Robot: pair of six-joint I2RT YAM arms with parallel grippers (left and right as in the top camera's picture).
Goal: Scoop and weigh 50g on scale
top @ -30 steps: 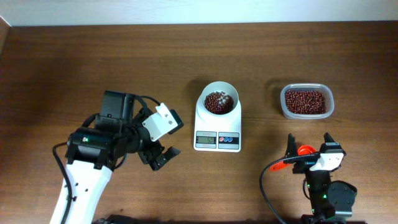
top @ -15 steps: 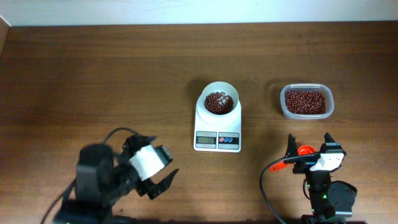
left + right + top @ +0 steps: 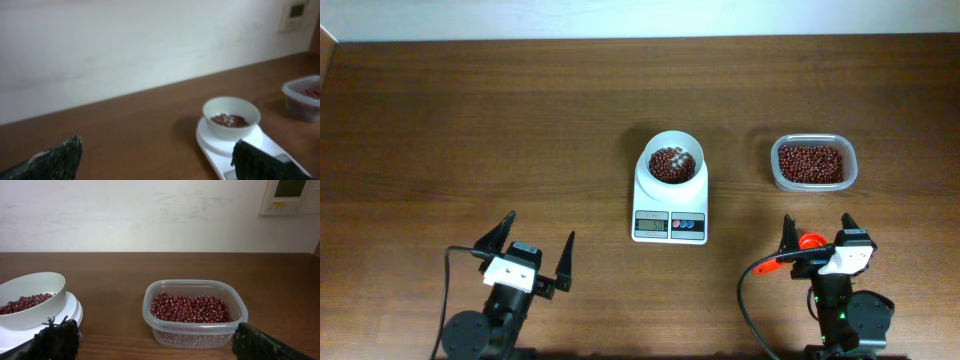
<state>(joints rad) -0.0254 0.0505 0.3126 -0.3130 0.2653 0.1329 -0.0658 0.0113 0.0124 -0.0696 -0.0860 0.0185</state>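
The white scale [image 3: 668, 208] stands mid-table, and its round bowl [image 3: 674, 158] holds a small heap of dark red-brown beans [image 3: 671, 167]. My left gripper [image 3: 541, 226] is open and still moving above the front edge, left of the scale, with nothing between its fingers. From the left wrist, the scale [image 3: 215, 142] and its bowl of beans [image 3: 229, 120] lie ahead to the right of the open gripper [image 3: 157, 160]. My right gripper [image 3: 817, 220] is open and empty at the front right. In its wrist view the gripper [image 3: 160, 342] faces the bean tub, with the scale's bowl [image 3: 30, 297] at left.
A clear plastic tub [image 3: 812, 163] full of the same beans [image 3: 190, 307] sits right of the scale, straight ahead of the right gripper. An orange-red scoop lies on the table beneath the right gripper. A pale wall [image 3: 150, 215] backs the table.
The left arm has drawn back from beside the scale to the front edge, its open gripper now pointing toward the far side. The right arm has not moved.
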